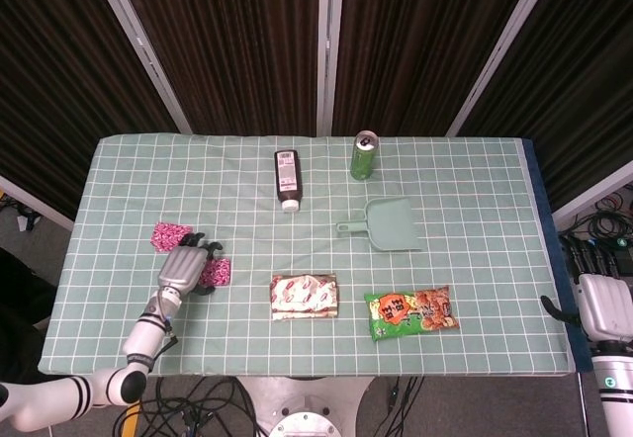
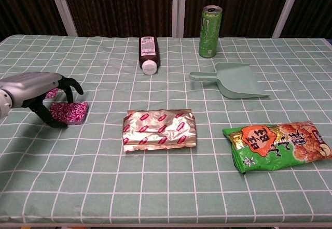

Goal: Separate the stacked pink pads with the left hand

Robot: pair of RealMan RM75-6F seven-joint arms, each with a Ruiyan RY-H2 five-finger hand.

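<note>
Two pink patterned pads lie apart on the green checked cloth. One pad (image 1: 170, 234) sits farther back left and shows in the chest view as a sliver of pad (image 2: 51, 92) behind the hand. The other pad (image 1: 219, 271) lies flat nearer the middle and is plain in the chest view (image 2: 71, 112). My left hand (image 1: 183, 270) arches over this nearer pad's left edge, and in the chest view the hand (image 2: 37, 90) has dark fingers (image 2: 72, 85) spread and curved down, gripping nothing. My right hand (image 1: 603, 304) hangs off the table's right edge, empty.
A silver foil packet (image 2: 160, 129) lies right of the pads. An orange and green snack bag (image 2: 277, 143) lies at the front right. At the back are a brown bottle (image 2: 148, 54) on its side, a green can (image 2: 209, 24) and a green dustpan (image 2: 236, 80).
</note>
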